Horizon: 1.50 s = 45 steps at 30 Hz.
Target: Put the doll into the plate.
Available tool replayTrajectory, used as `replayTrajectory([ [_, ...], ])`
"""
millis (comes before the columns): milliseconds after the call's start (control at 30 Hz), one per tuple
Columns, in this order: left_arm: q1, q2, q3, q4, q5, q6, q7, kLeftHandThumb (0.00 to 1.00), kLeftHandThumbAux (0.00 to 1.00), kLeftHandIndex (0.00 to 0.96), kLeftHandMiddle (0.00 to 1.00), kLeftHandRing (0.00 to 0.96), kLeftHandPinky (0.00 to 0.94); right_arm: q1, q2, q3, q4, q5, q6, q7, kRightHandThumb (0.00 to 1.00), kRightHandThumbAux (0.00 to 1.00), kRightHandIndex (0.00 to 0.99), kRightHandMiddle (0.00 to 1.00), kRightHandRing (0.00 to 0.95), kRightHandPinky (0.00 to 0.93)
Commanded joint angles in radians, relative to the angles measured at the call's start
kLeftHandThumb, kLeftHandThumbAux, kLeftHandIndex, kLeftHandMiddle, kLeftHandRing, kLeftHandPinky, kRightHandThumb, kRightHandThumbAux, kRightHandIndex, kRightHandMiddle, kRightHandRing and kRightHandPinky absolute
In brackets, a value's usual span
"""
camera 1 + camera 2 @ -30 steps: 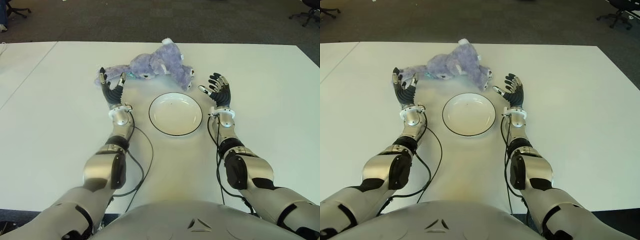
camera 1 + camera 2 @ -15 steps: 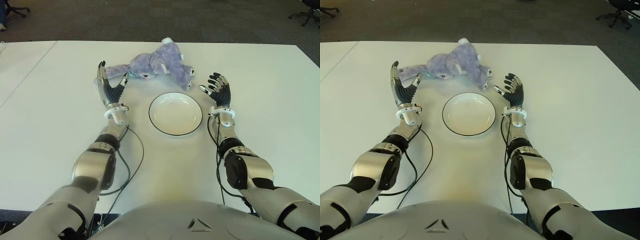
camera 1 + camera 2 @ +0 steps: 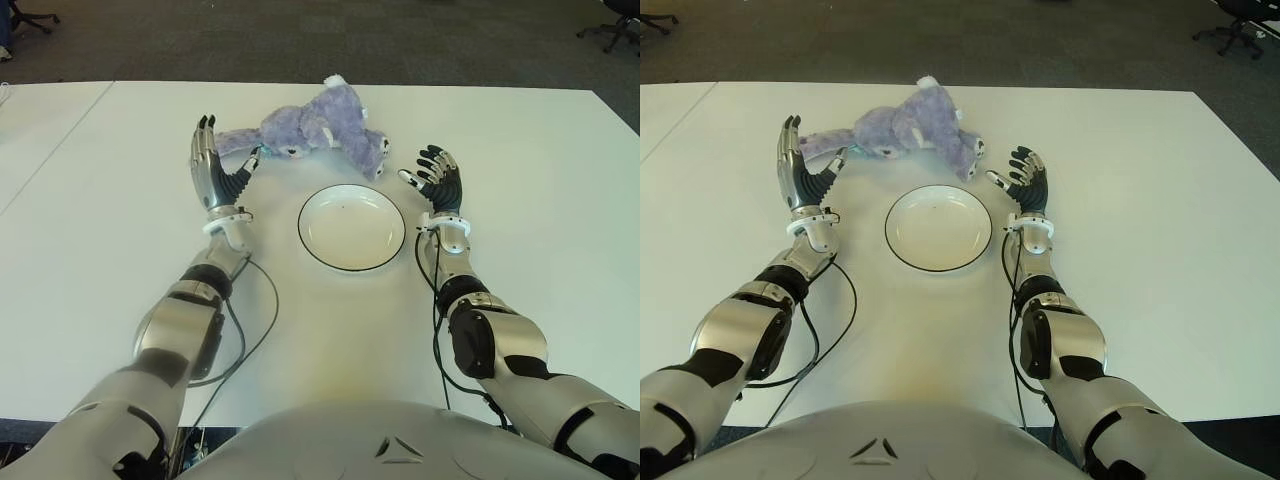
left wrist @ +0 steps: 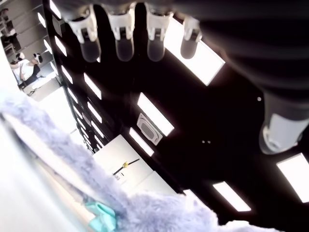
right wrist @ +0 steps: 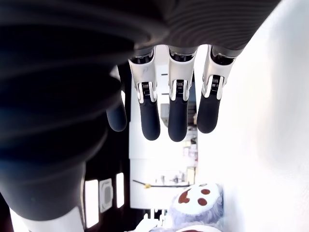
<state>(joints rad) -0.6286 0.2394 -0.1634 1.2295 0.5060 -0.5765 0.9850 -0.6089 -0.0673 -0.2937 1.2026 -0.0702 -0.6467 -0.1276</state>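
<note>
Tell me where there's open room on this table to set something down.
The white table is bare to the right of the right hand and to the left of the left hand. Between them it is crowded: the plate, with the doll just behind it.

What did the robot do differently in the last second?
Its left hand turned, ending with fingers pointing up, open beside the doll, holding nothing. The right hand, doll and plate stayed put.

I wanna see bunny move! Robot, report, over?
Left hand open beside doll. Right hand open right of plate. Doll not held. Nothing in the way.
</note>
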Motion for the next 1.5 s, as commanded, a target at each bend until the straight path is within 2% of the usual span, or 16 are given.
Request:
replayTrajectory([
  [33,-0.001,0.039,-0.069,0.067,0.069,0.081,-0.013,0.208,0.516,0.000,0.000,0.029,0.000,0.268,0.071,-0.021,0.153,0.031,0.130,0.007,0.000,0.854,0.212,0.260,0.257,0.291],
  [133,-0.021,0.067,-0.104,0.077,0.097,0.119,-0.027,0.236,0.532,0.000,0.000,0.018,0.015,0.267,0.071,-0.020,0.153,0.031,0.133,0.010,0.000,0.856,0.216,0.258,0.259,0.287],
  [233,-0.043,0.095,-0.154,0.083,0.142,0.165,-0.016,0.264,0.502,0.000,0.000,0.000,0.000,0.267,0.072,-0.022,0.153,0.032,0.137,0.008,0.000,0.863,0.214,0.254,0.252,0.263],
  [433,-0.080,0.125,-0.205,0.091,0.183,0.225,-0.016,0.297,0.468,0.000,0.000,0.000,0.000,0.264,0.071,-0.019,0.154,0.029,0.144,0.006,0.000,0.861,0.206,0.248,0.239,0.221],
  [467,-0.091,0.130,-0.220,0.094,0.197,0.247,-0.017,0.334,0.441,0.000,0.000,0.000,0.000,0.263,0.070,-0.019,0.154,0.028,0.146,0.006,0.000,0.857,0.194,0.242,0.229,0.224],
  [733,-0.142,0.125,-0.277,0.107,0.234,0.325,-0.048,0.371,0.388,0.000,0.000,0.000,0.000,0.262,0.069,-0.017,0.154,0.026,0.146,0.006,0.000,0.848,0.196,0.245,0.237,0.248],
  [867,-0.199,0.115,-0.321,0.114,0.260,0.367,-0.132,0.360,0.383,0.000,0.000,0.000,0.000,0.261,0.071,-0.016,0.155,0.023,0.152,0.000,0.000,0.841,0.202,0.252,0.245,0.248],
  [1033,-0.221,0.125,-0.372,0.116,0.294,0.374,-0.170,0.332,0.371,0.000,0.000,0.000,0.000,0.260,0.073,-0.018,0.155,0.026,0.153,0.003,0.000,0.844,0.190,0.241,0.228,0.229],
  [1333,-0.259,0.164,-0.490,0.118,0.395,0.370,-0.163,0.306,0.355,0.000,0.000,0.000,0.000,0.258,0.073,-0.029,0.156,0.036,0.160,0.017,0.000,0.823,0.188,0.244,0.233,0.230],
  [1500,-0.275,0.179,-0.537,0.121,0.435,0.369,-0.158,0.255,0.367,0.000,0.000,0.000,0.000,0.257,0.072,-0.032,0.156,0.035,0.160,0.013,0.000,0.832,0.199,0.252,0.248,0.260],
])
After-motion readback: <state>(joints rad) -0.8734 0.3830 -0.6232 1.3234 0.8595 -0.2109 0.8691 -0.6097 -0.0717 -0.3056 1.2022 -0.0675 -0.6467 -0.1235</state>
